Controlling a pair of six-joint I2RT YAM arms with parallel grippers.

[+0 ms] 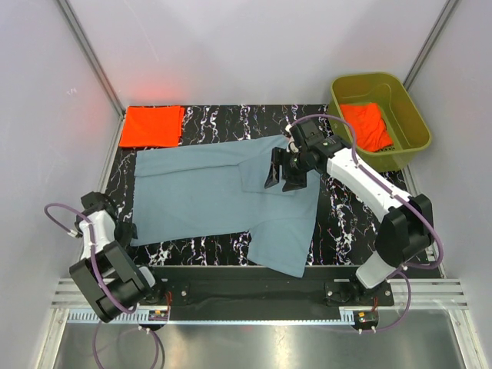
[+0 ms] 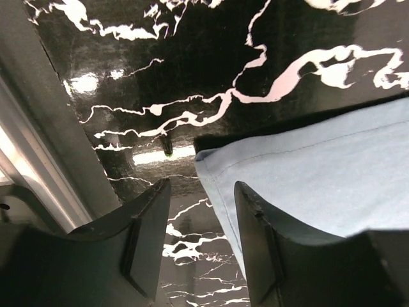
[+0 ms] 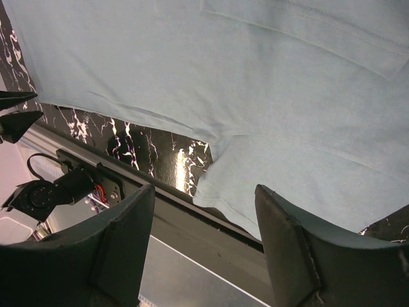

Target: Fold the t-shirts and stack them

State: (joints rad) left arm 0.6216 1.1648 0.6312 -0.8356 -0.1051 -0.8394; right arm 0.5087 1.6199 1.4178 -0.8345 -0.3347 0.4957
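Left gripper (image 2: 201, 187) parted, astride blue shirt (image 2: 319, 179) corner, nothing pinched. Right gripper (image 3: 204, 192) parted, empty, above cloth. Best: seat hem deep, catch 2 layers, then lift.

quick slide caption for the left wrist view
Left hand open at the corner of the blue-grey t-shirt on the black marbled table

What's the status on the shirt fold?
Left gripper jaws open at blue-grey t-shirt corner. Right gripper jaws open above it. Shirt mostly spread out. Nothing in the way.
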